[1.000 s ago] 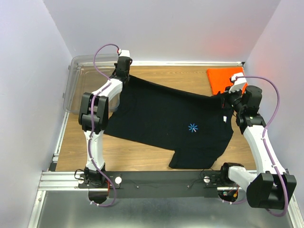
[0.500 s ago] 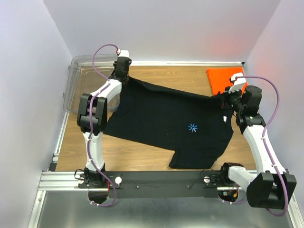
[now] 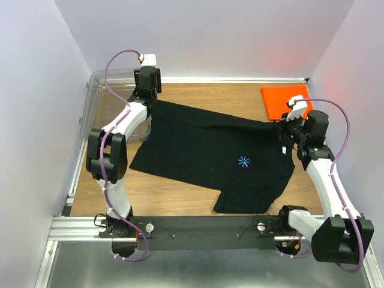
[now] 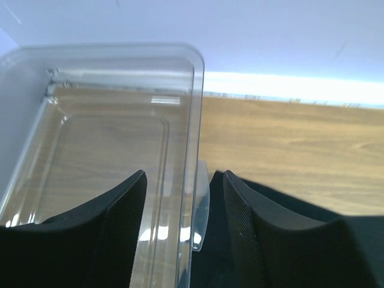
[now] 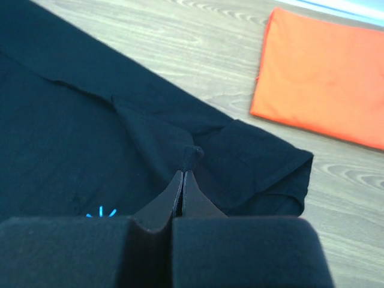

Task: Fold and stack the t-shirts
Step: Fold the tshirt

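Note:
A large black t-shirt [image 3: 204,150] with a small blue starburst logo [image 3: 243,161] lies spread across the wooden table. Its back-left corner lies beside the bin. My left gripper [image 3: 147,84] hovers open above that corner, holding nothing. In the left wrist view the left gripper [image 4: 183,201] straddles the bin's rim, with black cloth [image 4: 211,258] below it. At the shirt's right shoulder my right gripper [image 3: 287,127] is shut on a small pinch of the black t-shirt [image 5: 192,156]. The orange t-shirt [image 3: 282,99] lies folded at the back right, also visible from the right wrist [image 5: 324,102].
A clear plastic bin [image 3: 111,99] stands at the back left, touching the black shirt's corner; its rim [image 4: 195,120] runs between my left fingers. White walls close in the table on three sides. Bare wood [image 3: 180,192] shows in front of the shirt.
My left gripper opened, let go of the black shirt's corner and rose back toward the bin. The corner now lies flat. The right arm has sunk slightly.

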